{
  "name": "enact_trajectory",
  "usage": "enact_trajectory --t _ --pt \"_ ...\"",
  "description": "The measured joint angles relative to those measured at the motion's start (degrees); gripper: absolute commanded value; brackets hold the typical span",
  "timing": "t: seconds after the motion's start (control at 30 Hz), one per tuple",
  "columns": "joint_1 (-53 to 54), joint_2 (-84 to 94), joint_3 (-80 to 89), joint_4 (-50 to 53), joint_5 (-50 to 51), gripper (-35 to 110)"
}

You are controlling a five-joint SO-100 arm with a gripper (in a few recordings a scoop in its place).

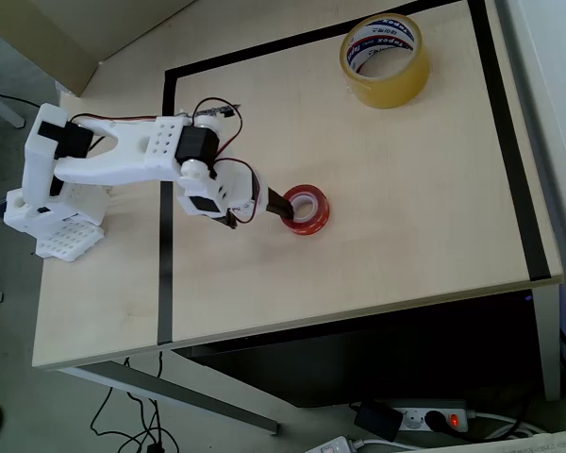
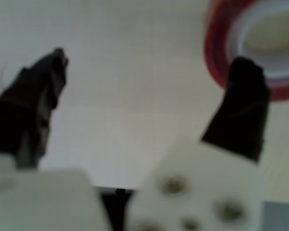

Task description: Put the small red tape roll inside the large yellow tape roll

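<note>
Red tape, the small red tape roll point(image 2: 241, 43), lies flat beside one fingertip of your spread gripper point(image 2: 151, 79), outside its jaws; closing now would shut on empty air.

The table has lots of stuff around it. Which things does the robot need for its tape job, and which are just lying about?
For the job:
- small red tape roll
- large yellow tape roll
- the open pincer, right beside the red roll

Just lying about:
- power strip with cables on the floor
- black tape lines on the table
</note>
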Motion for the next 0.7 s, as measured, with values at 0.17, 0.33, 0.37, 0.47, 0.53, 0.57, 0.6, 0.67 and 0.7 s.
enact_trajectory --t 0.17,0.33,0.37,0.47,0.53,0.57,0.6,0.67,0.7 --pt "0.0 -0.7 -1.05 -0.09 0.0 35" --pt "-0.44 -0.35 -2.64 2.29 -0.35 35" --pt "-0.97 -0.35 -2.9 3.08 -0.35 35" --pt "-3.08 0.7 -3.16 3.96 -0.35 35" --pt "-3.87 2.02 -3.16 4.04 -0.35 35" --pt "-4.04 2.81 -3.16 4.04 -0.35 35" --pt "-4.31 3.52 -3.16 4.04 -0.35 35" --pt "-4.83 3.96 -3.16 4.04 -0.35 35" --pt "-4.92 3.96 -3.16 4.04 -0.35 35"
